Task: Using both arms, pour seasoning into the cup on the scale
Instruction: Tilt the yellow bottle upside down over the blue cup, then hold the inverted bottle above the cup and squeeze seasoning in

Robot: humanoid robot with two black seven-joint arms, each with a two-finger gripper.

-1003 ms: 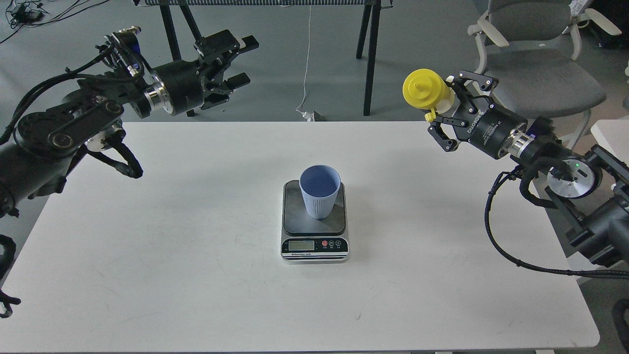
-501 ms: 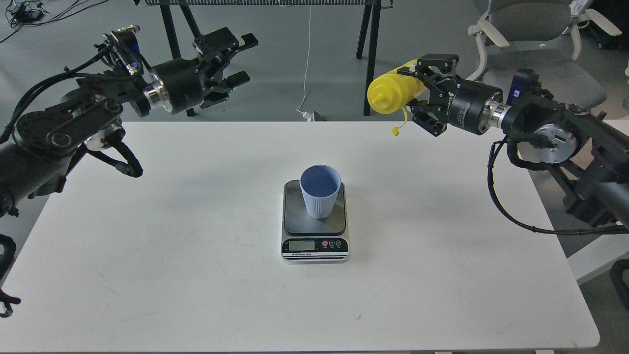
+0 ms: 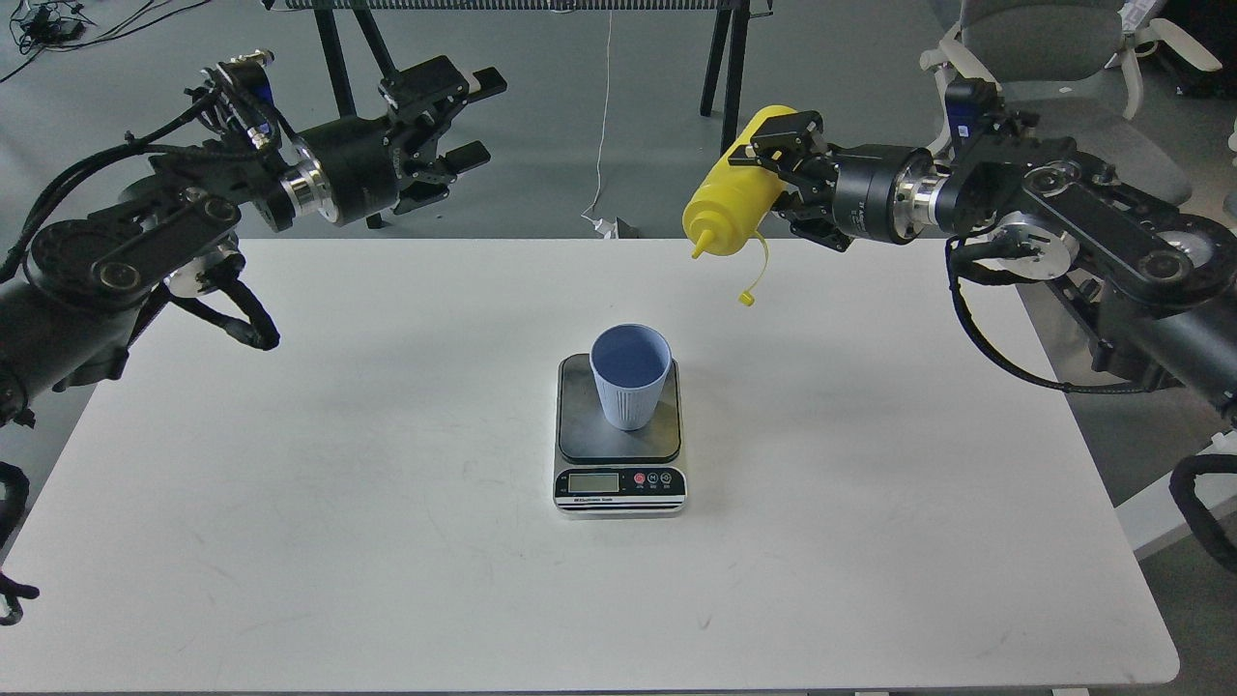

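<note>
The light-blue ribbed cup (image 3: 630, 375) stands upright and looks empty on the dark platform of the scale (image 3: 619, 483), at the table's middle. My right gripper (image 3: 773, 179) is shut on the yellow seasoning bottle (image 3: 729, 212), held in the air above the table's back edge, up and right of the cup. The bottle is tilted with its nozzle pointing down-left; its tethered tip cover (image 3: 746, 299) hangs loose below. My left gripper (image 3: 478, 121) is open and empty, high at the back left, far from the cup.
The white table (image 3: 290, 503) carries only the scale and cup. Black stand legs (image 3: 725, 116) and a white cable (image 3: 604, 126) are behind the table. A grey office chair (image 3: 1053, 58) stands at the back right.
My right arm has swung left with the bottle and tipped it from nozzle-toward-camera to nozzle-down, nearer the cup. The tip cover now dangles. The left arm has hardly moved.
</note>
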